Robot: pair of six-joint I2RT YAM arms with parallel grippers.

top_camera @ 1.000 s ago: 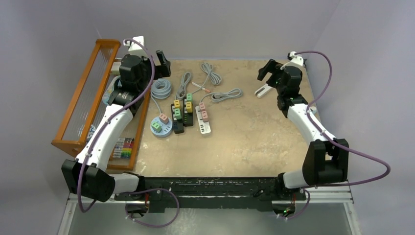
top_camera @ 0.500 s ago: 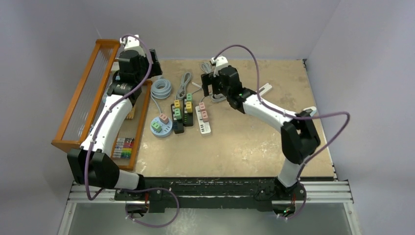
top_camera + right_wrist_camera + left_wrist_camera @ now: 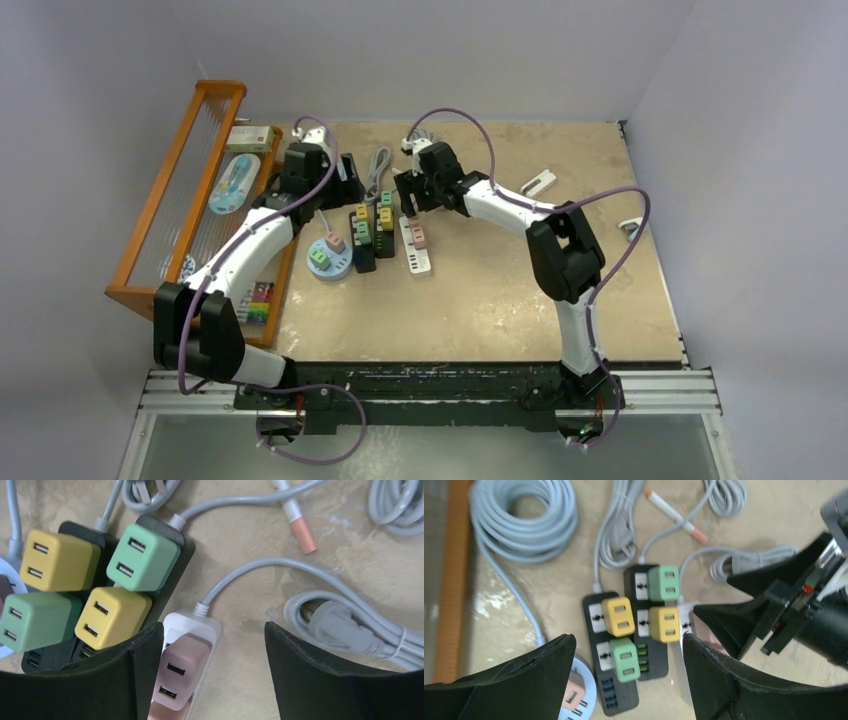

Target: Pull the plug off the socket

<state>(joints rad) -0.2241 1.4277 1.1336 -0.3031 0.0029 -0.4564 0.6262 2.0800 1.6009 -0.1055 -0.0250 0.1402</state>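
Observation:
Two black power strips [image 3: 373,240] hold yellow and green plugs; the left wrist view shows a yellow plug [image 3: 618,616] and a green plug [image 3: 625,658] on the left strip [image 3: 616,700]. A white strip [image 3: 418,258] holds pink plugs [image 3: 417,228]. A round blue socket hub [image 3: 328,265] holds a pink and a green plug. My left gripper [image 3: 347,186] is open near the black strips, with the green plug between its fingers [image 3: 628,641]. My right gripper [image 3: 409,200] is open over the white strip [image 3: 197,622], with its pink plug [image 3: 181,669] by the left finger [image 3: 145,670].
An orange rack [image 3: 165,210] with packets stands at the left. A coiled grey cable [image 3: 524,520] lies behind the hub. More grey cords [image 3: 345,627] and a marker pen [image 3: 296,517] lie behind the strips. A small white object [image 3: 538,182] lies at the back right.
My right arm has swung from the far right to over the white strip. My left arm has moved down toward the black strips. Both grippers have closed a little.

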